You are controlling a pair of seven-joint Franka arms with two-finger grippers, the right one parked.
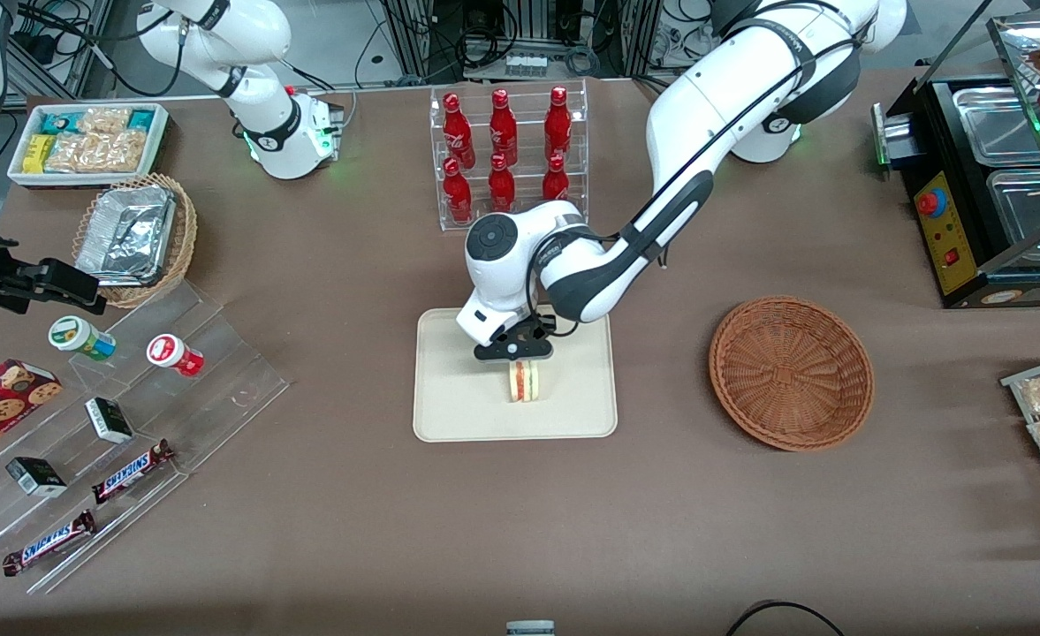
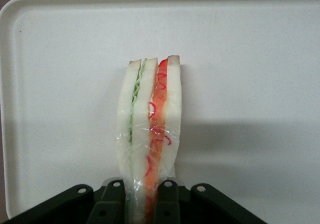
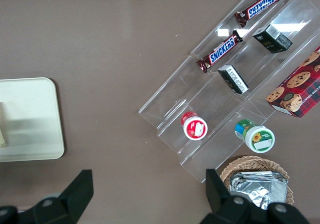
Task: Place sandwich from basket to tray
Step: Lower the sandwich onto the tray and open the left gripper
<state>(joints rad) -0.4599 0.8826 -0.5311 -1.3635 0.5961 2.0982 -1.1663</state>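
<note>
The sandwich [image 1: 524,382], a plastic-wrapped wedge of white bread with green and red filling [image 2: 150,119], stands on edge over the middle of the cream-white tray [image 1: 449,406]. My gripper [image 1: 517,360] is directly above it and shut on the sandwich, one black finger [image 2: 112,196] pressed against each bread face. Tray surface [image 2: 250,59] fills the left wrist view around the wedge. Whether the sandwich's lower edge touches the tray I cannot tell. The reddish-brown wicker basket [image 1: 791,373] lies empty beside the tray, toward the working arm's end of the table.
A clear rack of red bottles [image 1: 506,155] stands farther from the front camera than the tray. Toward the parked arm's end are a stepped acrylic display with snacks [image 1: 131,424], a tan basket of foil containers [image 1: 135,237] and a white snack bin [image 1: 87,141]. A black appliance [image 1: 988,194] sits at the working arm's end.
</note>
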